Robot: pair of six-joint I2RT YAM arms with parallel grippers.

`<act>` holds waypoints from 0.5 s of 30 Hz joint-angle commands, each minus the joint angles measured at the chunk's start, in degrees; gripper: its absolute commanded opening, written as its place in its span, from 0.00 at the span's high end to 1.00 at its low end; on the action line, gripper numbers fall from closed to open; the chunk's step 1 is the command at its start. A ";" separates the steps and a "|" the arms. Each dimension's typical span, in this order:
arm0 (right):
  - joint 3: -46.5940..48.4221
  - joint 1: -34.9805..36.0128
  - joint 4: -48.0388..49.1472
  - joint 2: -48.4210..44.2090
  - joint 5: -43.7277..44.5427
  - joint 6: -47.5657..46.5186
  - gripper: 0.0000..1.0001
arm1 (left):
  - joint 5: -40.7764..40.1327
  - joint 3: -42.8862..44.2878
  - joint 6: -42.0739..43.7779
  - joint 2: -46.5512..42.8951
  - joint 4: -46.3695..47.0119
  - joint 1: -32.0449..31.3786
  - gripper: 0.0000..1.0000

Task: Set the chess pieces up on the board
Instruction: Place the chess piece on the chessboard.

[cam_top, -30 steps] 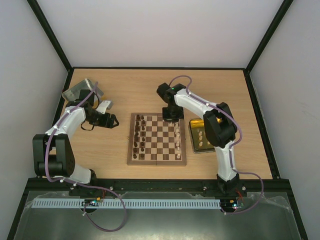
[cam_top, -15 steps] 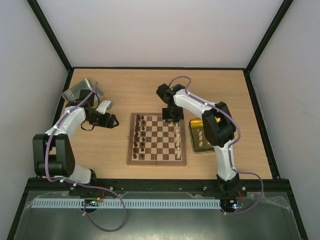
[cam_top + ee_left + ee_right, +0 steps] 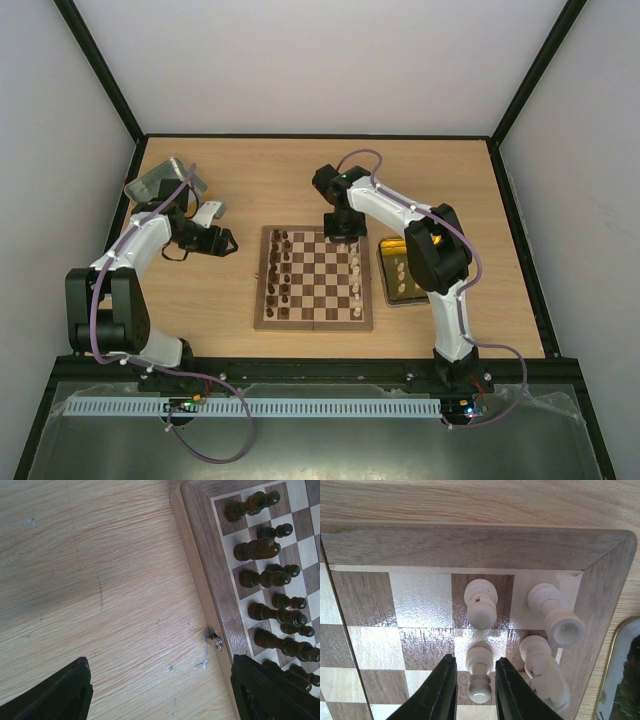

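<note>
A cream pawn (image 3: 480,672) stands upright on the board (image 3: 470,545), framed between the fingers (image 3: 445,690) of the right tool (image 3: 475,664). We see them narrowly spread, a thin gap showing beside the piece. Just ahead of that tool stands a second cream pawn (image 3: 481,602). To its right, a cream rook (image 3: 555,615) and another cream piece (image 3: 542,672) fill the board's corner squares. Farther to the tool's right lies the yellow-sided tray (image 3: 383,270). The left tool (image 3: 161,665) hangs spread wide and empty over the tabletop (image 3: 100,580). The board's edge and two rows of dark pieces (image 3: 270,577) are just to its right.
</note>
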 commanded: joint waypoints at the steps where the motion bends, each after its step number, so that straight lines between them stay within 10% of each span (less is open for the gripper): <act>1: 1.73 0.07 -2.51 -1.88 1.41 0.71 0.80 | 0.35 -0.61 -0.20 0.25 -0.21 -0.11 0.24; 15: 5.46 0.03 -5.90 -4.83 3.32 1.37 0.79 | 0.30 -0.72 -0.29 0.33 -0.12 -0.09 0.24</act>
